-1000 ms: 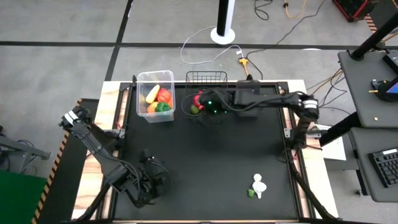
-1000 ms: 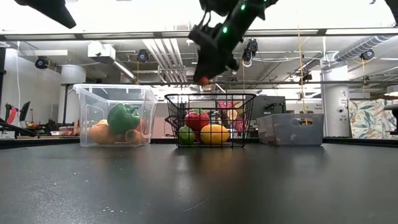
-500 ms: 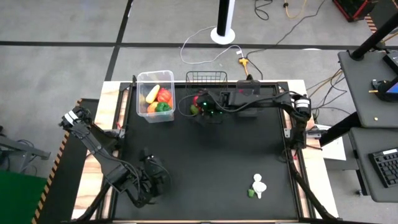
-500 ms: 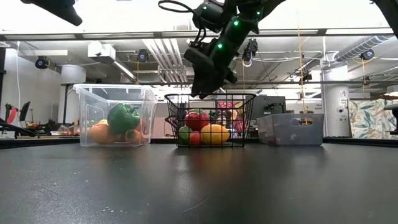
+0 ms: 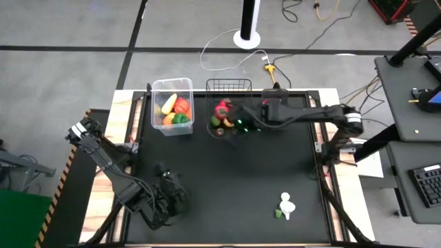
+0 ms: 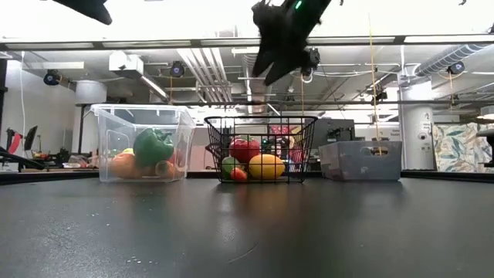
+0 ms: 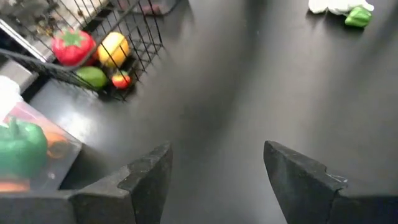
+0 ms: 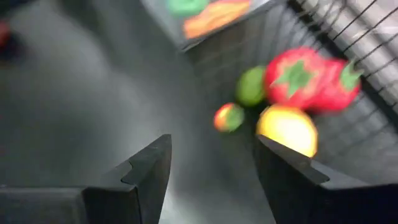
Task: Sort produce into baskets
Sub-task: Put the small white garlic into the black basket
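1. wire basket (image 6: pixel 260 149) at table's far edge, centre; holds a red tomato (image 8: pixel 294 75), a second red piece beside it, a yellow fruit (image 8: pixel 286 129), a green fruit (image 8: pixel 251 86) and a small red-green fruit (image 8: pixel 228 117) lying on the basket floor
2. clear tub (image 5: pixel 173 107) just left of the basket; green pepper (image 6: pixel 153 146), orange and yellow pieces inside
3. smoky bin (image 6: pixel 360 160) right of the basket in the low view; contents cannot tell
4. white pieces with one green bit (image 5: pixel 284 206) lie loose on the black table (image 5: pixel 234 179), near right, well apart from the baskets
5. right gripper (image 8: pixel 208 177) hangs above the basket's near side; fingers apart, nothing between them
6. left gripper (image 7: pixel 214 183) low over the table's near left, well away from all produce; fingers parted, empty
7. room beyond: ceiling lights, ducts; white pole base (image 5: pixel 247 38) and cables on the floor behind the table
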